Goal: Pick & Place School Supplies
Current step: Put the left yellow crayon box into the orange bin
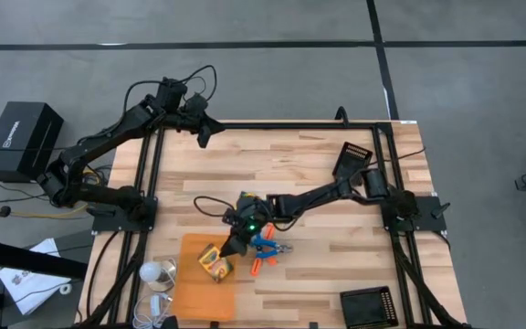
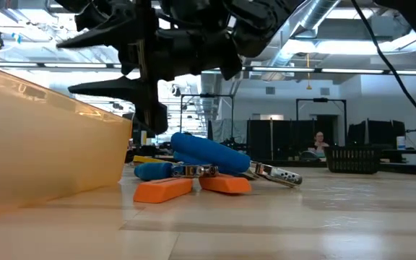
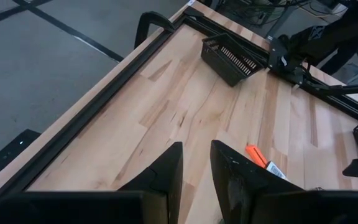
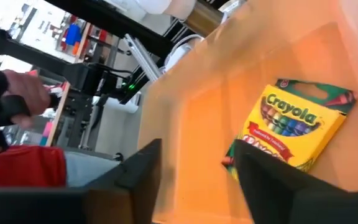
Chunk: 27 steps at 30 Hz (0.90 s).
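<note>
The left gripper [image 1: 205, 133] waits at the table's far left edge, fingers slightly parted over bare wood. The orange bin [image 1: 206, 285] sits at 7 o'clock on the table [image 1: 318, 174], holding a crayon box [image 1: 214, 262] marked "Crayola". The right gripper [image 1: 236, 241] hangs open and empty over the bin's right wall. Just right lie blue-handled pliers [image 1: 268, 244] and orange sticks [image 1: 261, 263]. Black baskets [image 1: 352, 158] stand at 1 and 5 o'clock.

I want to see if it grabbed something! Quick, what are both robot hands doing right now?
Left hand: open, holding nothing, up at the table's far edge.
Right hand: open, holding nothing, over the orange bin by the crayon box.
</note>
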Tool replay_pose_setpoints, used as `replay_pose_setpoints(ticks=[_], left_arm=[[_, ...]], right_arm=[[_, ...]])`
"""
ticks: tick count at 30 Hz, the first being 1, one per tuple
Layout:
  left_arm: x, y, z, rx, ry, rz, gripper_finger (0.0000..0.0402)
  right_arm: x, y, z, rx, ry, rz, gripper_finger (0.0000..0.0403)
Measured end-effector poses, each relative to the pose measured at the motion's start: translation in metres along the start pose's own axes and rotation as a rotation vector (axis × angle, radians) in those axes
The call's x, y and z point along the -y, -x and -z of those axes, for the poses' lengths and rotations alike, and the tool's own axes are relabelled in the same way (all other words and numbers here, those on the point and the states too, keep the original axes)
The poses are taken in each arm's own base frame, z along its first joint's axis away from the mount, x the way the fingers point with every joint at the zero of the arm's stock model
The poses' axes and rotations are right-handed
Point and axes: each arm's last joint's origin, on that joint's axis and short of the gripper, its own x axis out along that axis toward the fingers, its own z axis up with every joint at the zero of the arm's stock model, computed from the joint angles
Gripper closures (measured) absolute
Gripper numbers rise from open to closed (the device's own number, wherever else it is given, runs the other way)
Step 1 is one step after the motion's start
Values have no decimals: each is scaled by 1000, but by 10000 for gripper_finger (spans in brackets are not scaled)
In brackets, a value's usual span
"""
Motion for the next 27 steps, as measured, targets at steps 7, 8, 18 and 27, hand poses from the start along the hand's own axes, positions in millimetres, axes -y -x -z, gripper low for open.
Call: replay_pose_setpoints(ticks=[7,8,18,27], left_arm=[[7,-3,0,-9,16,47,324],[9,-4,1,-12,13,52,324],[5,-11,14,-147,130,52,324],[3,-50,74,-421,337,124,299]], right_arm=[[-5,19,-21,29,29,-70,179],[-11,25,-27,46,45,-79,183],[-84,106,-70,203,244,-125,229],[-142,175,-73,347,340,2,218]])
